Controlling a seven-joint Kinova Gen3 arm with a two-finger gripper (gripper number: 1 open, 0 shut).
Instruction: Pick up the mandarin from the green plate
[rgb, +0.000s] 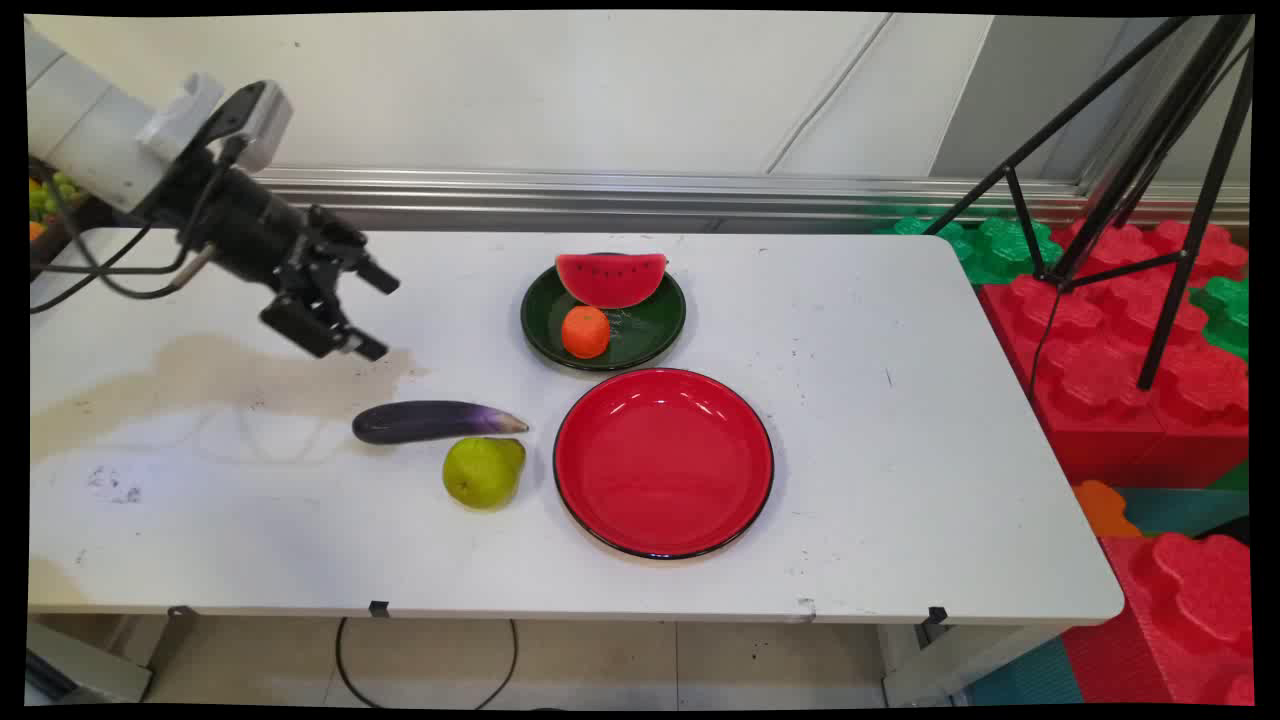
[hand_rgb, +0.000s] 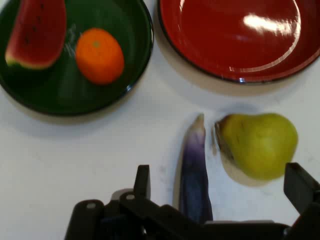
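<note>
Hovering above the white counter (rgb: 850, 450) at its left, the black tool (rgb: 372, 312) hangs with fingers spread, holding nothing. Nearest below it lies a purple eggplant (rgb: 435, 421), with a green pear (rgb: 483, 471) just beside its tip. Right of these sits a red plate (rgb: 663, 462); behind that, a dark green plate (rgb: 650, 330) carries a watermelon slice (rgb: 611, 279) and an orange (rgb: 585, 331).

The hand (hand_rgb: 220, 187), fingers apart, hangs over the eggplant (hand_rgb: 194, 175), a pear (hand_rgb: 258, 144) just beside it. Beyond lie a red plate (hand_rgb: 235, 35) and a green plate (hand_rgb: 60, 90) holding an orange (hand_rgb: 99, 55) and a watermelon slice (hand_rgb: 36, 31).
</note>
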